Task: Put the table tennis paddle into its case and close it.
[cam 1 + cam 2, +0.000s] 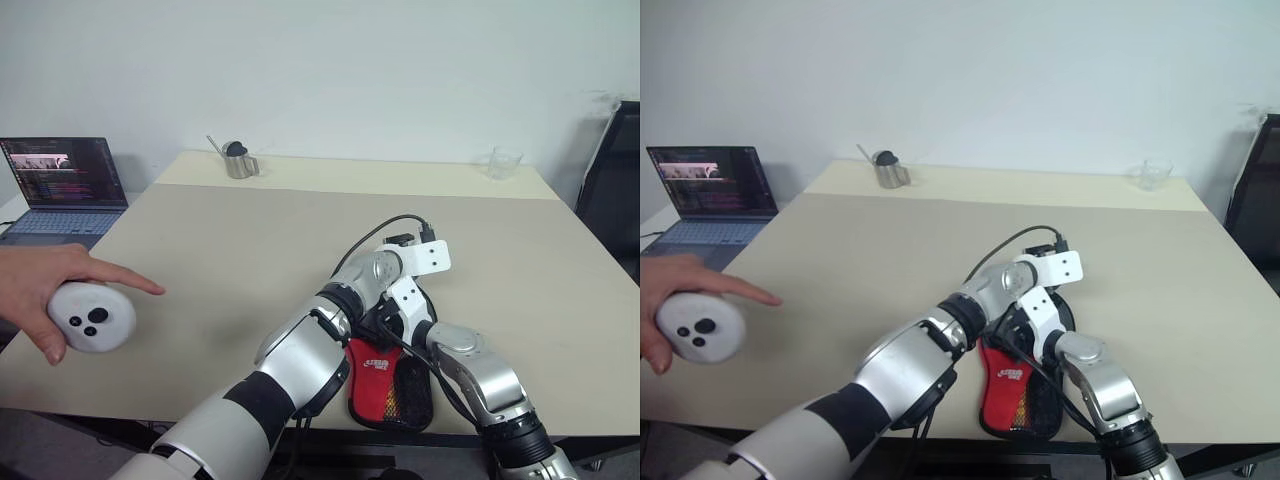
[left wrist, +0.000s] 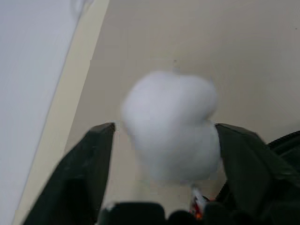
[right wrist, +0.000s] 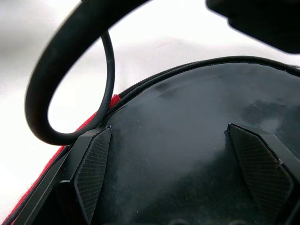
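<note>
case (image 1: 392,385) on table edge, beneath both arms | left end effector (image 2: 164,154) spread | right end effector (image 3: 183,173) spread over case

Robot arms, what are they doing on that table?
They are working on the black fabric paddle case with a red panel, which lies at the near edge of the beige table. Both arms reach over it. The left gripper and the right gripper both stand open, holding nothing. At the left, a person's hand holds a white round controller.

Beige rectangular table (image 1: 250,250) bearing steel lidded jug (image 1: 238,160), clear glass cup (image 1: 505,162); open dark laptop (image 1: 62,190) alongside; person's hand (image 1: 45,285) holding white round remote (image 1: 90,317).
</note>
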Motion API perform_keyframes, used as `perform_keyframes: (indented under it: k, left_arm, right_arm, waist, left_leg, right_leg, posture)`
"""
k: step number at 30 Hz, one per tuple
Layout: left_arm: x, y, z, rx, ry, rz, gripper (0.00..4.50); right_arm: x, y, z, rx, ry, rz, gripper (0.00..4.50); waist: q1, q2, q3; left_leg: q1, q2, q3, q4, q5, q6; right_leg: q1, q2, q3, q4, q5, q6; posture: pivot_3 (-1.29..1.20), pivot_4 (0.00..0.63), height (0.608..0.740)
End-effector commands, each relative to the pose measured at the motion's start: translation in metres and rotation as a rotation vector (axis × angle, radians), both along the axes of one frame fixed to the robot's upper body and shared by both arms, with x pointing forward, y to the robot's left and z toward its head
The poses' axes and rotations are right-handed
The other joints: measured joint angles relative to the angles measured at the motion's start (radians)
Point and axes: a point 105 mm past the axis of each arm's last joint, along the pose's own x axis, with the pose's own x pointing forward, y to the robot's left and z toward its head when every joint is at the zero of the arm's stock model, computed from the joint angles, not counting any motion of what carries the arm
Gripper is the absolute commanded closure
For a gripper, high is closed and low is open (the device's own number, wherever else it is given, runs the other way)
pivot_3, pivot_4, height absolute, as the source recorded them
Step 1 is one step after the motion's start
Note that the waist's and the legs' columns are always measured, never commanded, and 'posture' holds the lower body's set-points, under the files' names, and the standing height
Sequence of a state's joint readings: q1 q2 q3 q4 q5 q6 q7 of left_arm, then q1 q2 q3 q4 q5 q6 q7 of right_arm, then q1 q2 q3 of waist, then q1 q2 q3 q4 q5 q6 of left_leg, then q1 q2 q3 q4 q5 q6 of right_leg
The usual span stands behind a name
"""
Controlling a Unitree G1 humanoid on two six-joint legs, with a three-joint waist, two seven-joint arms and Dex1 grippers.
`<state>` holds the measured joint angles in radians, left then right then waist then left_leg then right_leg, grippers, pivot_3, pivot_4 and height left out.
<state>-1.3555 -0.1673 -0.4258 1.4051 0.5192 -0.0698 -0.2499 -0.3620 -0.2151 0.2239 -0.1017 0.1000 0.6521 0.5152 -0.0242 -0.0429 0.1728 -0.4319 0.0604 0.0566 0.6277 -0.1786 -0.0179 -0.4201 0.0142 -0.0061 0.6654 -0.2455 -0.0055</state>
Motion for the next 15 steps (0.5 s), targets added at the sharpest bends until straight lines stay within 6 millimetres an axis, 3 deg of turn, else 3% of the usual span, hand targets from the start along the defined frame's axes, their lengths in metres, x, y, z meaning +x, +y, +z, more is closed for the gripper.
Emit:
perform_keyframes:
  k: [1,8,15]
  left_arm:
    - [-0.04,-0.06,-0.004,-0.065,0.033,-0.155,0.42]
    - [-0.018,-0.027,-0.007,-0.135,0.076,-0.04,0.42]
    - [-0.005,-0.011,0.004,-0.238,0.119,0.038,0.42]
  right_arm:
    - [-0.003,-0.005,-0.033,-0.037,0.131,-0.03,0.14]
    - [-0.002,-0.001,-0.034,-0.028,0.135,-0.014,0.14]
    - [-0.002,0.004,-0.038,-0.026,0.153,0.015,0.14]
  waist:
    - [0.0,0.0,0.0]
    - [-0.003,0.001,-0.003]
    - [-0.005,0.001,-0.004]
  left_leg:
    - [0.0,0.0,0.0,0.0,0.0,0.0]
    - [0.001,0.0,0.0,0.001,0.0,0.0]
    - [0.003,0.0,0.0,0.002,0.0,0.0]
  right_leg:
    - [0.0,0.0,0.0,0.0,0.0,0.0]
    - [0.001,0.0,0.0,0.001,0.0,0.0]
    - [0.001,0.0,0.0,0.004,0.0,0.0]
  posture:
    - [0.0,0.15,0.74]
    - [0.0,0.15,0.74]
    - [0.0,0.15,0.74]
